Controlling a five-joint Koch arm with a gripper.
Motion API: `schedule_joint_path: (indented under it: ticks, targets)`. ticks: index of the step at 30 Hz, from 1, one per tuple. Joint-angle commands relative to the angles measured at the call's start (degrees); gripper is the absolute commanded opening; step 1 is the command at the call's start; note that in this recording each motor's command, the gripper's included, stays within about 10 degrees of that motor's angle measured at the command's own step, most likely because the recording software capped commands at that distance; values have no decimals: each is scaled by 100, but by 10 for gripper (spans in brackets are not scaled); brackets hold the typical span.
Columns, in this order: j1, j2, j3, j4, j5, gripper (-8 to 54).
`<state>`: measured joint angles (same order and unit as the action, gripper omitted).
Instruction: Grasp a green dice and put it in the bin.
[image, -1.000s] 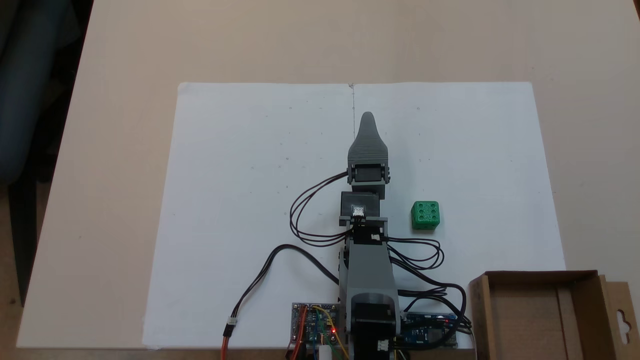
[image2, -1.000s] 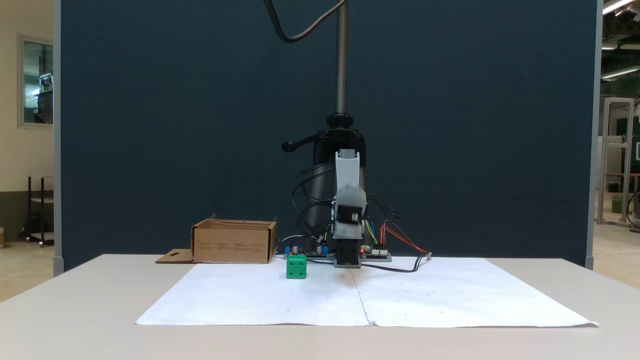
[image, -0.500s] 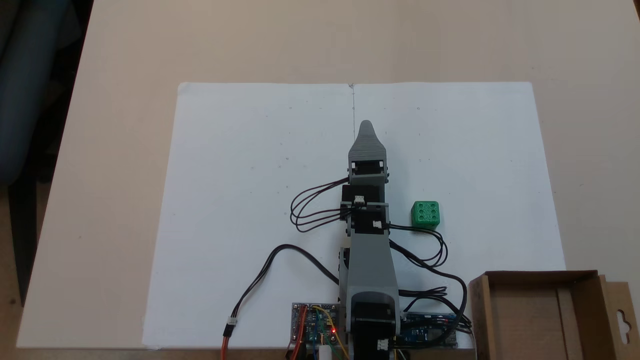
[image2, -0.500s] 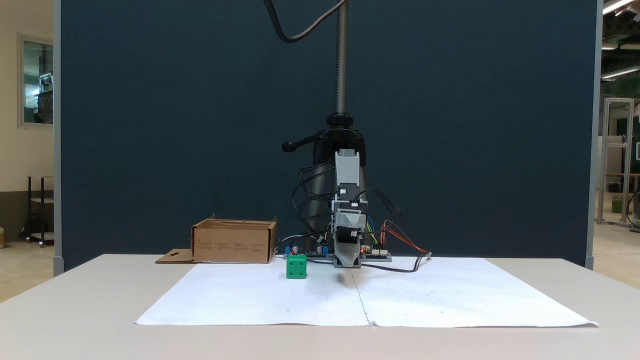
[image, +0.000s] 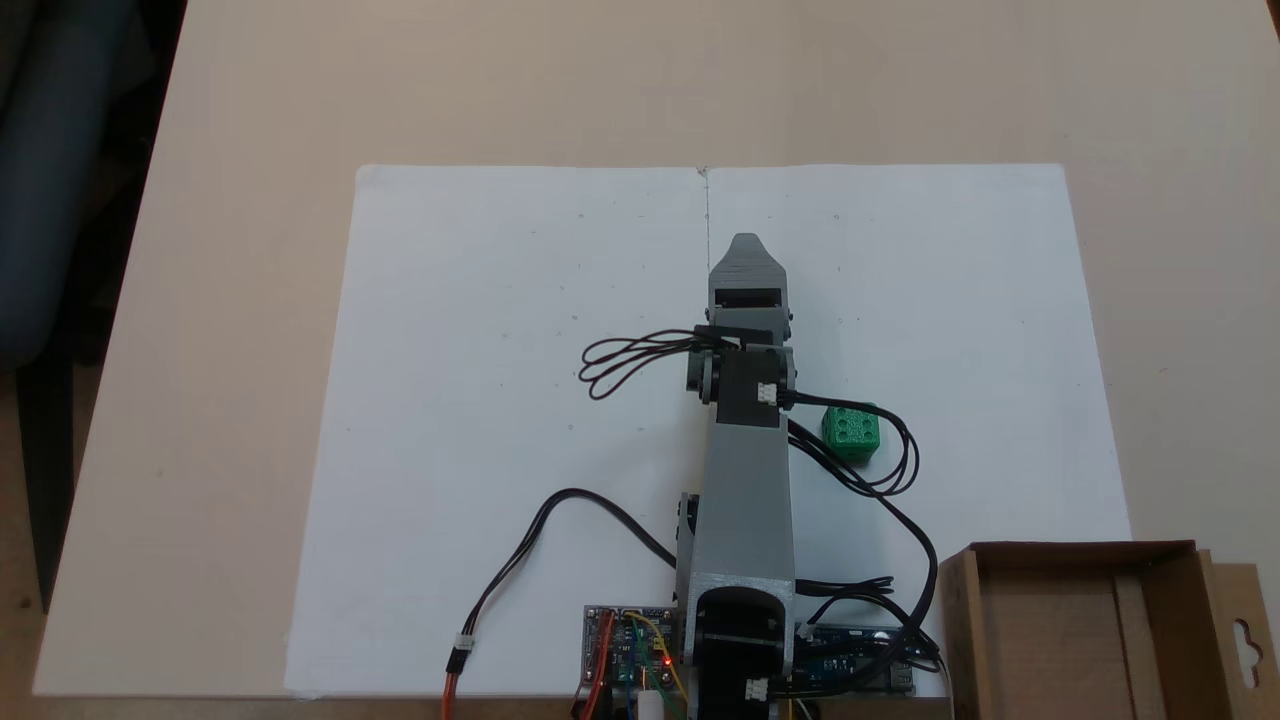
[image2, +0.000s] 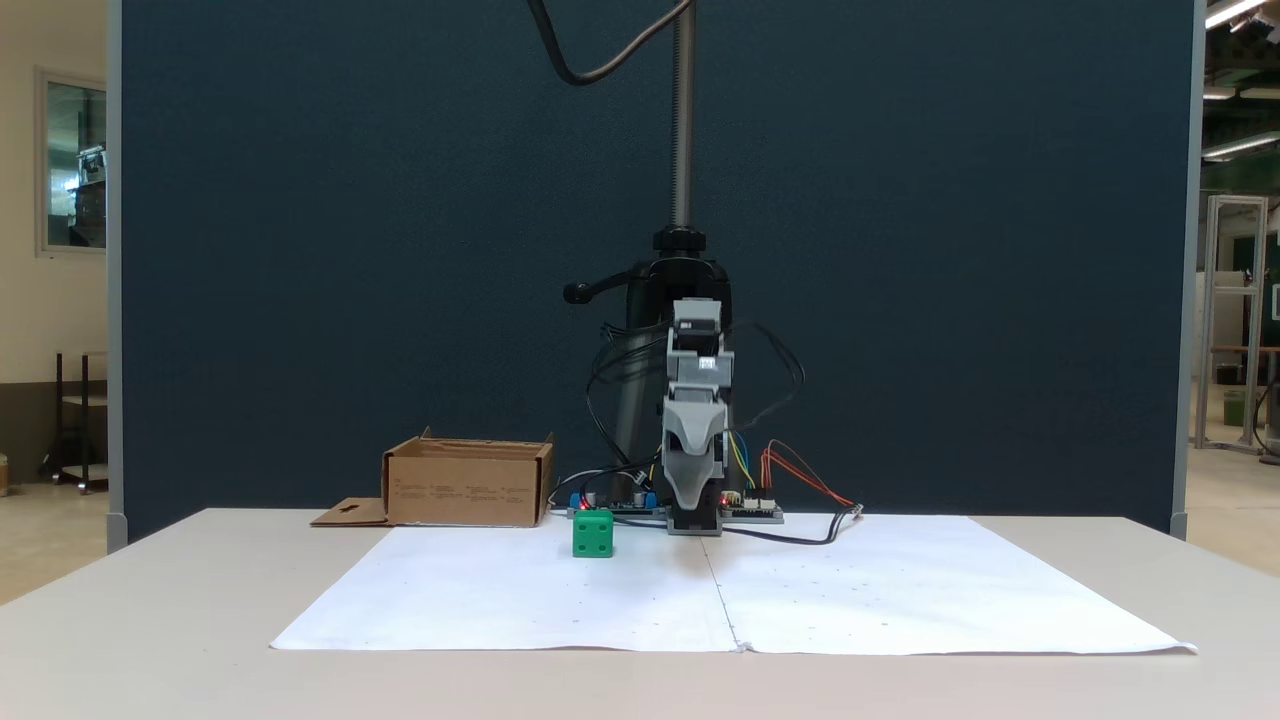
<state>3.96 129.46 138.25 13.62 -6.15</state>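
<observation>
The small bright green plastic dice (image: 851, 431) is sitting untouched on the white paper sheet (image: 480, 400) covering the pale counter (image: 250, 120); in the fixed view from above it is lying just to the right of the grey arm (image: 742, 480), with a loop of black cable (image: 890, 460) curling around it; in the fixed view from the front the dice (image2: 593, 533) is standing left of the arm and apart from it. The gripper (image: 745, 248) is pointing away from the base along the sheet's centre seam and tipping downward; its fingers are lining up one behind the other for both cameras, so I cannot tell whether they are parted or closed; nothing is showing between them. The shallow brown cardboard box (image: 1160, 560), the bin with the hang-hole flap, is waiting at the lower right corner from above, beside the base electronics (image: 630, 645), and I am seeing nothing inside it. To my eye the job is barely beginning: reaching, grasping, lifting, carrying and dropping are all still ahead; the arm is needing to swing towards the dice first.
</observation>
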Motion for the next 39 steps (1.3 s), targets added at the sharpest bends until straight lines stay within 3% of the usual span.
schedule_joint_path:
  ticks: [1,11,15,23,39]
  targets:
    - [26,624,-492,921,-281,442]
    - [114,536,-2118,3823,-290,431]
    - [325,360,-2329,3946,-369,431]
    - [1389,-976,-3305,3937,-1020,433]
    - [2180,-1116,-3410,4887,-1863,438]
